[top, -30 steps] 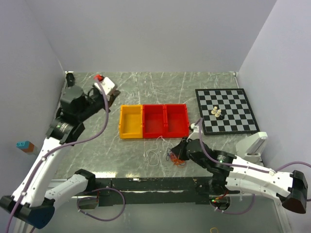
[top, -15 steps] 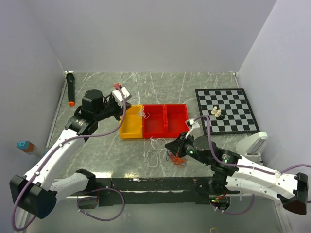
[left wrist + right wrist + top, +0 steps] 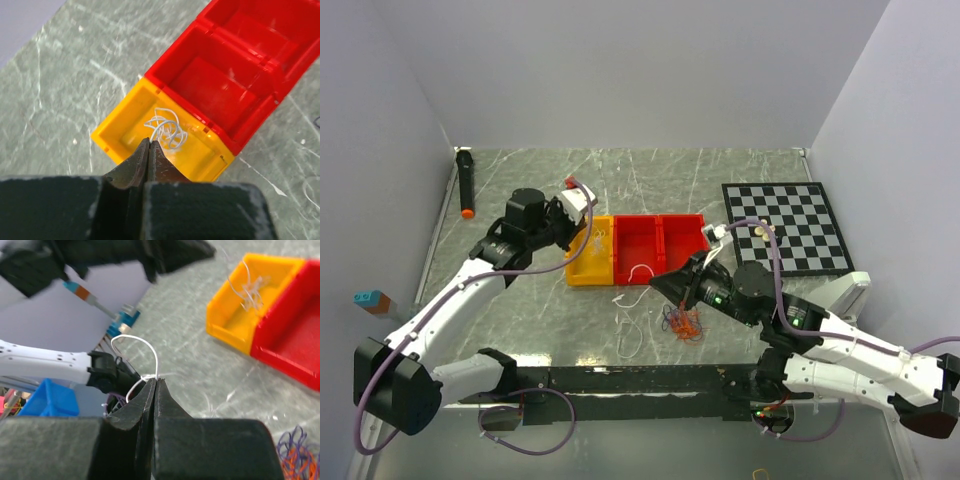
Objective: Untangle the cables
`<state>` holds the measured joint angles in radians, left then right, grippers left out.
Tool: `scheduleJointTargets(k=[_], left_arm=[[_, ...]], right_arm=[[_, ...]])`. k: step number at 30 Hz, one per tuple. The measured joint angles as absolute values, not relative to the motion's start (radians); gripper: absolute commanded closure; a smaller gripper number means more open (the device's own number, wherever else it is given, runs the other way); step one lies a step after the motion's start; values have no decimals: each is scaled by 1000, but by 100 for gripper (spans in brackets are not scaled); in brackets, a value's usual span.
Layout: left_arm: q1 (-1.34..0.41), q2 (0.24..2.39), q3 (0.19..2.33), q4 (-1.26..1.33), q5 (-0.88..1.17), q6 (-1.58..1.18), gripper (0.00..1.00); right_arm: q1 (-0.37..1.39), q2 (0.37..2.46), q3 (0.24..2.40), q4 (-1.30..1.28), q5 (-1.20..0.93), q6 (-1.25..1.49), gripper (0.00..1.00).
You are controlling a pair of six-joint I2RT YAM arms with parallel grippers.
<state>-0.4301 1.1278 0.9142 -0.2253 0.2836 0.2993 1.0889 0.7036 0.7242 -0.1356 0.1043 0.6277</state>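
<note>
My left gripper (image 3: pixel 583 233) is shut on a white cable (image 3: pixel 597 243) that dangles as a small coil over the yellow bin (image 3: pixel 582 268). In the left wrist view the shut tips (image 3: pixel 149 142) pinch that coil (image 3: pixel 166 131) above the bin (image 3: pixel 120 130). My right gripper (image 3: pixel 657 281) is shut on a second white cable (image 3: pixel 640 271), holding its loop (image 3: pixel 142 346) up off the table at the tips (image 3: pixel 155 381). An orange-red and purple-blue clump (image 3: pixel 684 322) lies on the table below it, also at the right wrist view's corner (image 3: pixel 296 460). A loose white cable (image 3: pixel 630 335) lies beside the clump.
Two red bins (image 3: pixel 660 262) adjoin the yellow one. A chessboard (image 3: pixel 790 215) lies at the right, with a white block (image 3: pixel 845 295) near it. A black marker with an orange tip (image 3: pixel 466 185) lies at the far left. A blue and orange block (image 3: pixel 370 299) sits against the left wall.
My left arm swung right from the back left and brought the white cable over the yellow bin. My right gripper moved left and up, lifting a white cable away from the clump.
</note>
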Motion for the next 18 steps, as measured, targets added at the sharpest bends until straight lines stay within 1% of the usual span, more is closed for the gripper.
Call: scheduleJointTargets(k=[1,2,3,4,6,8,10,11,16,18], left_arm=[[-432,1129,908,-225,269,296,68],[-434,1132,907,-229,253,289,54],[-435,1140,911,-234,239,278,45],[-436,1156,931,-258,237,262,38],[-437,1212,1003,-313,238,231,19],[-437,1265,1078,-358,238,204,7],[-437,1295,1135,-388,239,176,1],[-437,1296,1150,-400,241,161,3],[-417,1248,1194,-464,284,83,3],[-393,1236,1246,-513,299,45,3]], right_arm=[[1089,712,741,-134,102,621,100],[1089,723,763,-134,98,611,100],[1089,734,782,-134,94,604,100],[1089,753,812,-140,91,594,100],[1089,791,877,-150,86,573,100],[1089,824,929,-153,84,554,100],[1089,859,990,-160,84,531,100],[1089,876,1019,-163,84,521,100],[1089,975,1184,-203,89,461,100],[1089,1008,1239,-212,91,439,100]])
